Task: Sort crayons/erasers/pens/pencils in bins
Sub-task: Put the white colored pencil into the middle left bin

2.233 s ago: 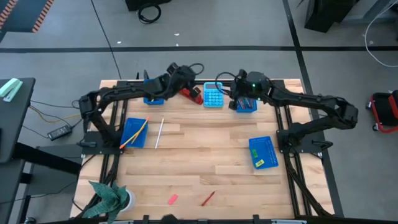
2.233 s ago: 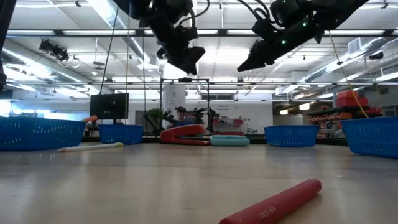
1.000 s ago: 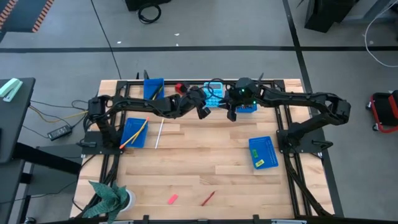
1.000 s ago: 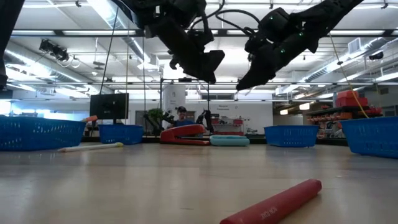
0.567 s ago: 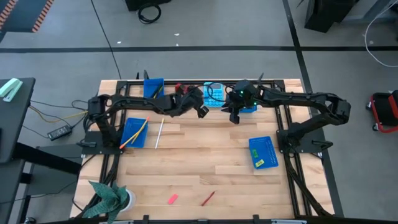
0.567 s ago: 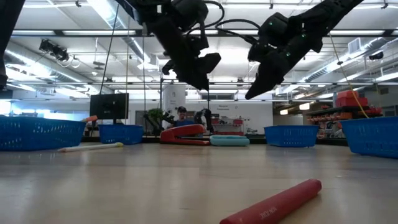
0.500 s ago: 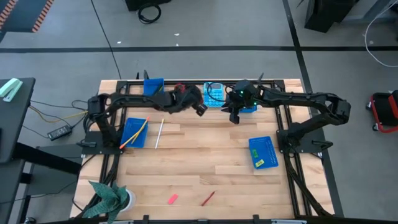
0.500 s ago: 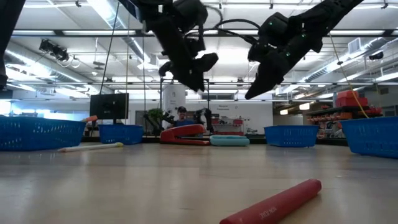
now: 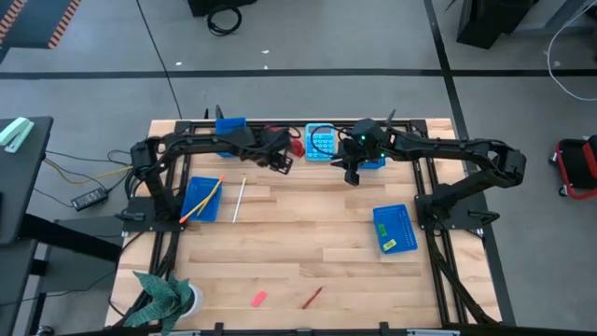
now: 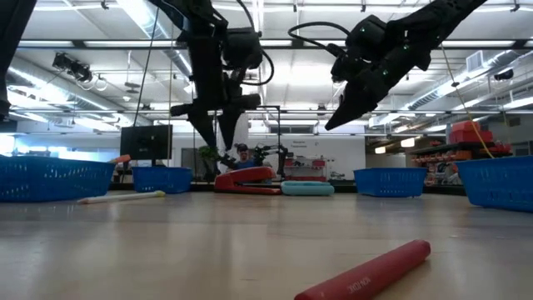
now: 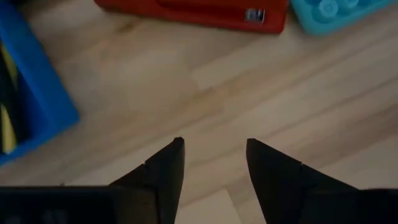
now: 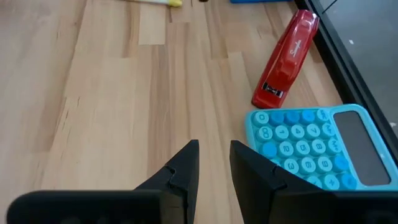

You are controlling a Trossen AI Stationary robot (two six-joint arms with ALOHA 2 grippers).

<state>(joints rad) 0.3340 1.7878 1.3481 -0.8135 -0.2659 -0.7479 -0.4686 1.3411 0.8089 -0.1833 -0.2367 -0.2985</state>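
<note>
My left gripper (image 9: pixel 280 159) hangs open and empty above the bare wood near the table's far edge, just in front of the red stapler (image 9: pixel 289 140). In its wrist view (image 11: pixel 214 149) a blue bin (image 11: pixel 31 106) lies to one side. My right gripper (image 9: pixel 350 175) hangs empty, its fingers a little apart (image 12: pixel 214 149), in front of the light-blue calculator (image 9: pixel 320 142). A white pencil (image 9: pixel 240 199) lies beside a blue bin (image 9: pixel 201 198) that holds orange and yellow pencils. A red crayon (image 9: pixel 312 297) and a pink eraser (image 9: pixel 259 299) lie near the front edge.
Another blue bin (image 9: pixel 230 126) stands at the far left, one (image 9: pixel 370 159) sits behind my right gripper, and one (image 9: pixel 395 229) at the right holds a yellow eraser. The stapler (image 12: pixel 286 59) and calculator (image 12: pixel 311 146) lie close to both grippers. A plant (image 9: pixel 163 297) stands at the front left corner.
My left gripper has gone toward the table's front edge, from over the stapler to in front of it, and has tipped so its fingers point more steeply down. My right gripper has moved lower and a little across the table.
</note>
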